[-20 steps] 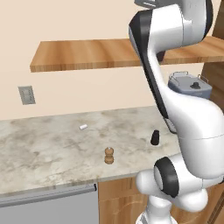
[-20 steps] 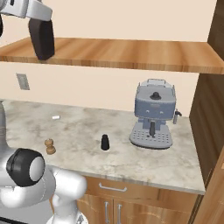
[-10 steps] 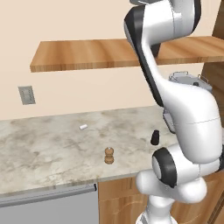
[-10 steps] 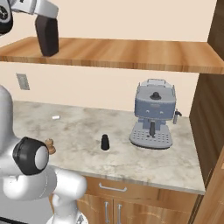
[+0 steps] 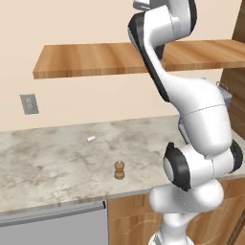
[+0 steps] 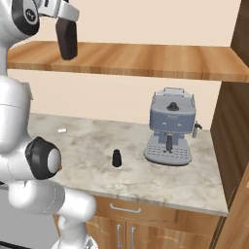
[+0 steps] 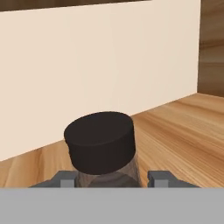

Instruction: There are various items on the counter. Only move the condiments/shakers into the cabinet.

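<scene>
My gripper (image 6: 65, 23) is shut on the dark syrup bottle (image 6: 66, 40), holding it upright at the left part of the wooden cabinet shelf (image 6: 146, 61). In the hand view the bottle's black cap (image 7: 99, 142) sits between my fingertips (image 7: 68, 177), with the shelf's wood (image 7: 183, 131) and a cream wall behind it. The small wooden mill (image 5: 119, 170) stands near the front edge of the marbled counter (image 5: 48, 167). A small black shaker (image 6: 116, 158) stands mid-counter. The tiny white cylinder (image 5: 91, 139) lies toward the wall.
A grey-blue coffee machine (image 6: 170, 127) stands on the counter's right side, under the shelf. A dark wooden side panel (image 6: 233, 136) closes the right end. A wall outlet (image 5: 28, 104) is at the left. Drawers and a grey appliance front (image 5: 52, 225) lie below the counter.
The arm has carried the bottle forward, in over the shelf toward the wall, staying at about the same height. The mill, shaker and white cylinder have not moved.
</scene>
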{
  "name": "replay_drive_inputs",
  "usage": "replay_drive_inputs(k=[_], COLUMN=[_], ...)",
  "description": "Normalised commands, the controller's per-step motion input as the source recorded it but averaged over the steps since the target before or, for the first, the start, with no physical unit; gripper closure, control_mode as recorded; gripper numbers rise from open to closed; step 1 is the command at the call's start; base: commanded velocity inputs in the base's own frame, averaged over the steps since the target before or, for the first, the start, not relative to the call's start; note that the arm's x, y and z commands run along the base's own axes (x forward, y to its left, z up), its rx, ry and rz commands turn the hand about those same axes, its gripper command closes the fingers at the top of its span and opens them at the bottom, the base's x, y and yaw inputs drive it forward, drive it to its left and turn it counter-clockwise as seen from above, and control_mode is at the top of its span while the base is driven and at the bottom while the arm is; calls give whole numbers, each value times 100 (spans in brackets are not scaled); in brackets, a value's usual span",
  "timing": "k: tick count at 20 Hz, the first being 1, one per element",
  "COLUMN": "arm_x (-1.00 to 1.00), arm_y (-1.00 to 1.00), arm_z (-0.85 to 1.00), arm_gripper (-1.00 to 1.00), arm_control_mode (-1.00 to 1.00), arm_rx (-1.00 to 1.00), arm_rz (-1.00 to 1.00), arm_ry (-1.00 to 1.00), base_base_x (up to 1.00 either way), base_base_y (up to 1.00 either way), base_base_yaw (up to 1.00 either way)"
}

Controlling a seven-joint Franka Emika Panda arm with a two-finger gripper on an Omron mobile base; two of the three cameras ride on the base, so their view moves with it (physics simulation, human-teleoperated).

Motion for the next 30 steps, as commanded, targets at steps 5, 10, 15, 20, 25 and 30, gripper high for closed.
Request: replay_drive_inputs(k=[5,10,15,20,25,30], arm_x=[78,85,80,77,31,0], arm_y=[-1,0,-3,-3,-14,-8], arm_z=[-14,-26,-23,-16,-35,-18], arm_gripper=[100,100,100,100,100,-100], arm_control_mode=[-100,-100,-100,-100,-100,-100], arm_rx=[-1,-1,0,0,0,0], arm_rz=[0,0,0,0,-4,-2], arm_ry=[0,1,0,0,-3,-3], base_base_x=[0,0,0,0,0,0], base_base_y=[0,0,0,0,0,0], base_base_yaw=[0,0,0,0,0,0])
